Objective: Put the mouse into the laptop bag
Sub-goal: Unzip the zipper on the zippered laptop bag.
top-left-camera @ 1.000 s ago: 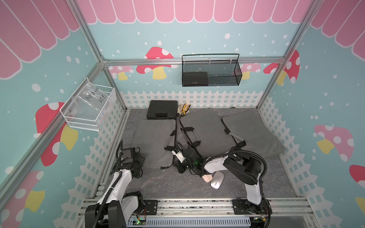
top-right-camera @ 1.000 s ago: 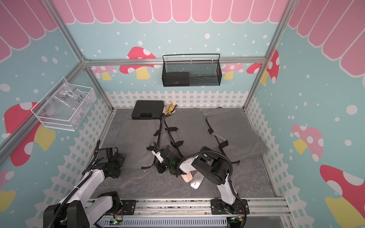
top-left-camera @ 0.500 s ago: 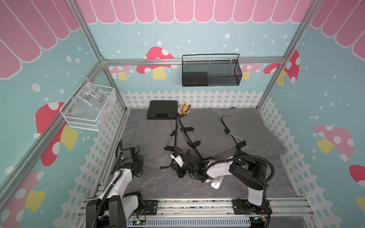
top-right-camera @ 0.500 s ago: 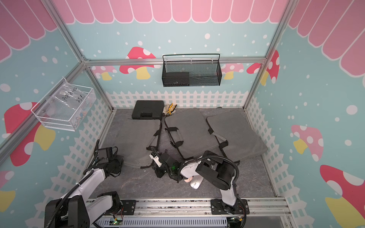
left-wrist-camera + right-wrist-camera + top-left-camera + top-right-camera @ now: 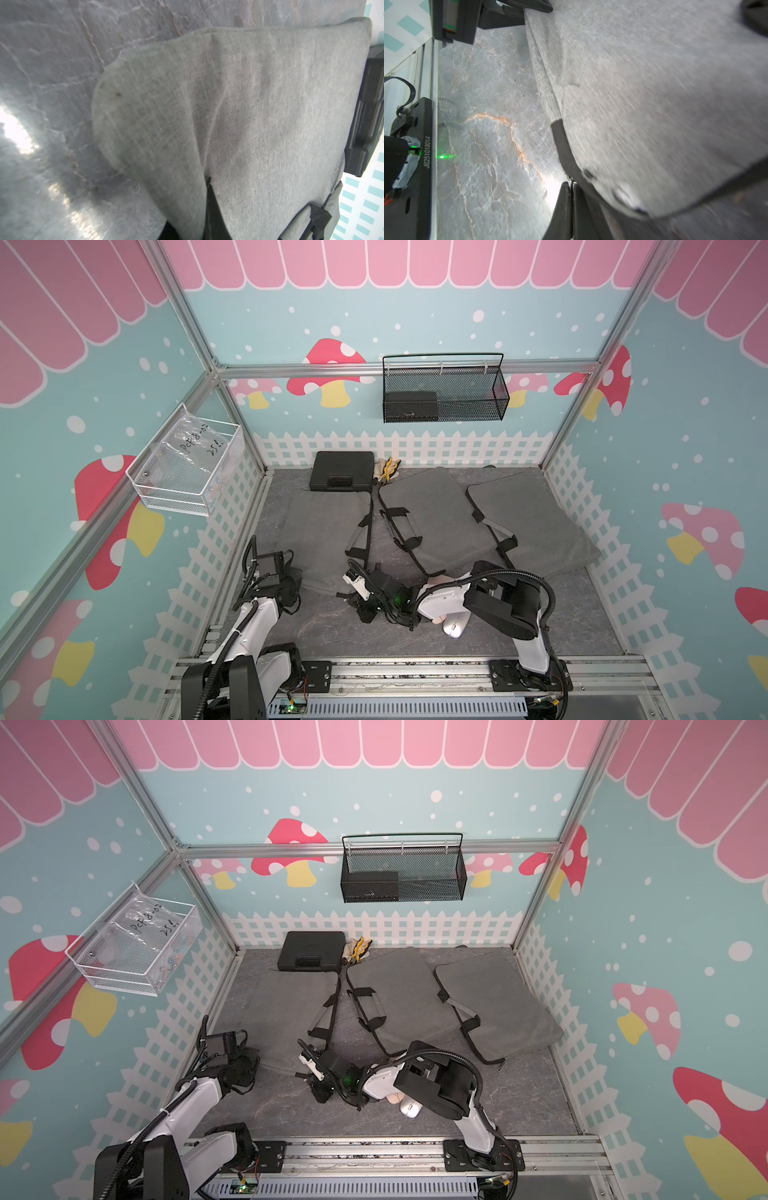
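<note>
Marbled tabletop (image 5: 582,614), mouse (image 5: 455,624) outside laptop bag (image 5: 324,526)

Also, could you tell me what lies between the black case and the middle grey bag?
A pale, yellow-trimmed bundle, apparently work gloves, lies between the black case and the middle grey bag, by the back fence; both top views show it.

Grey laptop bag (image 5: 259,124) on marbled table (image 5: 52,62)
</note>
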`<state>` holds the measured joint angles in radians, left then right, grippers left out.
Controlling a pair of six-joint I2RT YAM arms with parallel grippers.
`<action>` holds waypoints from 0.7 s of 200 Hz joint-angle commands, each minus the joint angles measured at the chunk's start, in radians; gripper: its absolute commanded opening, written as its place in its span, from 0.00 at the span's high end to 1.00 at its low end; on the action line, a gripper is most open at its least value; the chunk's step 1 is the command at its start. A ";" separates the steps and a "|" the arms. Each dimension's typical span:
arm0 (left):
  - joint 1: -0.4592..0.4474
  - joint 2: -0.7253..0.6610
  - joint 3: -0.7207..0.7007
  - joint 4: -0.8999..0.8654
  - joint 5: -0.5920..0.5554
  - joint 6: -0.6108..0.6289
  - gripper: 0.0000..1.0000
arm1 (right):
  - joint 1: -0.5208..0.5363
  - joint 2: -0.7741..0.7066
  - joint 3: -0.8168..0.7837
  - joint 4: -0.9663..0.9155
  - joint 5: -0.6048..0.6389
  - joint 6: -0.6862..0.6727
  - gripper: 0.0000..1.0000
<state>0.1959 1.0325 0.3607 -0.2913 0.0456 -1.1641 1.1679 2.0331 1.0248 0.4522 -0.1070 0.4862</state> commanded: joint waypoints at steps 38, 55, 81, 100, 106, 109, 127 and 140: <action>0.001 -0.034 -0.058 -0.122 -0.026 -0.033 1.00 | 0.044 0.075 0.109 0.018 -0.044 0.048 1.00; 0.001 -0.057 -0.061 -0.137 -0.036 -0.038 1.00 | 0.057 0.093 0.135 0.014 -0.047 0.054 1.00; 0.001 -0.102 -0.055 -0.184 -0.052 -0.040 1.00 | 0.074 0.090 0.141 0.014 -0.029 0.055 1.00; 0.001 -0.143 -0.062 -0.199 -0.055 -0.050 1.00 | 0.081 0.085 0.142 0.015 -0.025 0.060 1.00; 0.001 -0.156 -0.067 -0.201 -0.055 -0.052 1.00 | 0.082 0.085 0.144 0.015 -0.023 0.061 1.00; 0.001 -0.162 -0.068 -0.204 -0.055 -0.054 1.00 | 0.084 0.085 0.145 0.016 -0.022 0.061 1.00; 0.001 -0.199 -0.070 -0.224 -0.060 -0.057 0.98 | 0.088 0.082 0.146 0.019 -0.018 0.063 0.90; 0.001 -0.221 -0.061 -0.247 -0.071 -0.050 0.81 | 0.090 0.069 0.136 0.031 -0.022 0.060 0.76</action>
<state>0.2020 0.8459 0.3168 -0.4122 -0.0269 -1.1919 1.2301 2.1063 1.1286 0.4198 -0.1066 0.5415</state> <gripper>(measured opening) 0.100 0.145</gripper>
